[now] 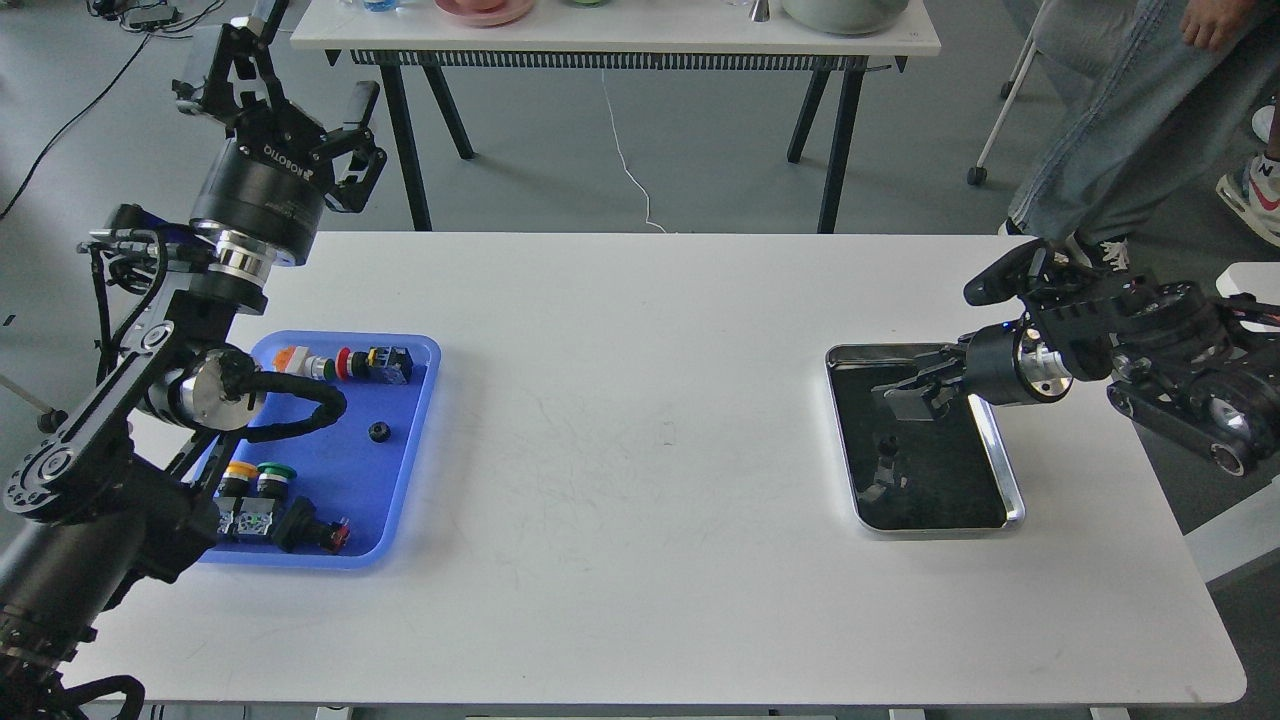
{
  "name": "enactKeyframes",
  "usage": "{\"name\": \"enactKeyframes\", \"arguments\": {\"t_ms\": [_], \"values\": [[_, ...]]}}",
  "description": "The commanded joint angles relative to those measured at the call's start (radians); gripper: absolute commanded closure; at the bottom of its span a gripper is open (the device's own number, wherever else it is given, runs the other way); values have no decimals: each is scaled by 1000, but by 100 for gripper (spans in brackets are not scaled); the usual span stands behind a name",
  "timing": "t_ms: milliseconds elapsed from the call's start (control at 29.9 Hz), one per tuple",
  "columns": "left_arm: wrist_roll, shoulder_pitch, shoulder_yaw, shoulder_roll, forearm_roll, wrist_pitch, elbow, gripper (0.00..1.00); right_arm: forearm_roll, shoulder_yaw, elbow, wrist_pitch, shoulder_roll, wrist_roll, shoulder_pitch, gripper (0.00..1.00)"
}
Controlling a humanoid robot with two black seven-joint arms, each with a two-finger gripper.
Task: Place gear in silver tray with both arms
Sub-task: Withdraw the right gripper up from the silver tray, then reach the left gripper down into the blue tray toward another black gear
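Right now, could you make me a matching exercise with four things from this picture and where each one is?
Things:
1. left hand
2. right hand
3. small black gear
4. silver tray

Places:
A. inside the blue tray
B. raised beyond the table's far left corner
C. on the table's right side
D. low over the silver tray

Pairs: 1-B, 2-D, 3-A, 4-C

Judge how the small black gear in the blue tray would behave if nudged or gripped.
The gear looks round and squat, so it would probably slide flat, though it could roll if tipped on edge. It seems small and light, likely easy to knock away. The blue tray's raised rim should stop it.
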Motion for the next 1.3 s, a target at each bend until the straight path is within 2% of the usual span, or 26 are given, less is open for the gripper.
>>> {"name": "enactKeyframes", "arguments": {"t_ms": [0,267,501,635,702,836,1003,1136,1270], "values": [[0,0,0,-2,1,-9,0,0,258,46,50,1,-88,0,-6,3],[-2,2,8,-12,27,-17,0,0,1137,100,58,-7,-119,0,-113,2],[-26,9,28,11,220,-86,-3,0,1674,221,53,4,-73,0,-263,2],[-60,8,81,102,459,-95,-38,0,1755,307,52,10,-44,0,-348,1],[-115,-1,153,198,634,-95,-75,0,1756,342,52,10,-26,0,-374,1],[-116,-37,264,401,984,-95,-135,0,1756,354,50,10,-15,0,-386,1],[-116,-156,411,577,1341,-95,-163,0,1756,356,52,11,-15,0,-386,1],[-116,-282,601,653,1548,-95,-158,0,1756,356,52,11,-15,0,-386,1],[-116,-397,796,650,1549,-91,-147,2,1756,356,53,11,-15,0,-388,1]]}}
